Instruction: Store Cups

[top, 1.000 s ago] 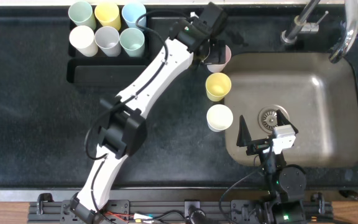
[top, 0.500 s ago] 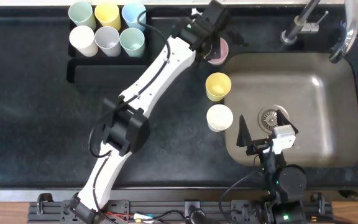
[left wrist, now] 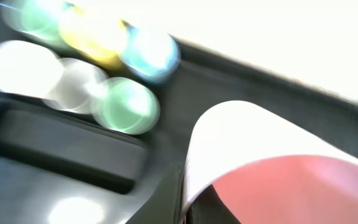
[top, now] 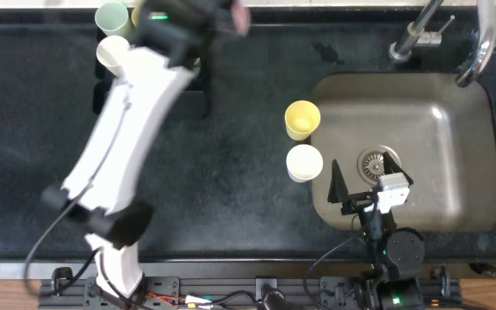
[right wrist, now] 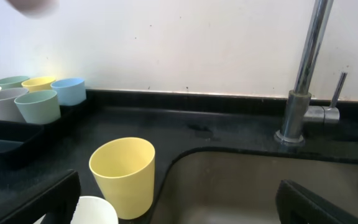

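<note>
My left end effector (top: 216,15) is clamped on the pink cup (left wrist: 278,168), lifted near the black tray (left wrist: 67,155), with six stored cups (left wrist: 126,104) just beyond it. My right end effector (top: 364,178) hangs wide open over the sink (top: 437,129). The yellow cup (right wrist: 123,174) and the white cup (right wrist: 95,210) stand just to the left of it on the tabletop (top: 231,172).

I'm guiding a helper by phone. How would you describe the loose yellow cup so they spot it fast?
Find the steel sink at the right of the counter. Two cups stand upright by its left rim; the yellow cup is the one farther from the arm bases. Its neighbour is a white cup, and the other yellow cup sits in the far tray.
</note>
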### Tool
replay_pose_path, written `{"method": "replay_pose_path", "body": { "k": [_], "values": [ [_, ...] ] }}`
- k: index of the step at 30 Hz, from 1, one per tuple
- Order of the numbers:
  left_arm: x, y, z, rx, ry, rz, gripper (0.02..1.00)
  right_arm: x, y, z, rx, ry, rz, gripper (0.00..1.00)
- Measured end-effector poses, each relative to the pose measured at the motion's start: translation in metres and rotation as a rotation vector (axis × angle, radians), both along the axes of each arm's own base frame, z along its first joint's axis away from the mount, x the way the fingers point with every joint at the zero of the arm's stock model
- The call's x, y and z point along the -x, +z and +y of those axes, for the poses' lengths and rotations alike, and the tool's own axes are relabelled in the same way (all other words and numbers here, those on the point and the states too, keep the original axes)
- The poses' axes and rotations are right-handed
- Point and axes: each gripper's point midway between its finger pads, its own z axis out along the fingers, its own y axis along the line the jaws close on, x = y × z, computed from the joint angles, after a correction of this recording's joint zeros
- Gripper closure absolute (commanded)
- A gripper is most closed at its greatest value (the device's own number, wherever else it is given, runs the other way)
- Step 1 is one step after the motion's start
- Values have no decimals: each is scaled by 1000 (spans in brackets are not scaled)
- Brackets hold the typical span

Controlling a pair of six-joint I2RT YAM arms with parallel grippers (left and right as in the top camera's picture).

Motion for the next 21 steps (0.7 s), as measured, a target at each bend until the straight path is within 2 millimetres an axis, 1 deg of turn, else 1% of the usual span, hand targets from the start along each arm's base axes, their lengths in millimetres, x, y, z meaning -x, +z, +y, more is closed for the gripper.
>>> {"method": "replay_pose_path", "body": {
  "k": [1,3,5,7,10,17,21],
  "values": [
    [5,12,21,-5,40,-14,985,0,0,0,1,0,0,7],
    [15,26,56,-20,110,-20,985,0,0,0,0,0,0,7],
    [24,29,86,-42,171,-1,985,0,0,0,0,0,0,3],
    [28,27,106,-59,212,20,985,0,0,0,0,0,0,7],
    [30,17,132,-86,255,64,982,0,0,0,0,0,0,5],
    [40,-21,188,-110,288,204,982,0,0,0,0,0,0,3],
    [43,-46,211,-110,238,272,976,0,0,0,0,0,0,5]
  ]
}}
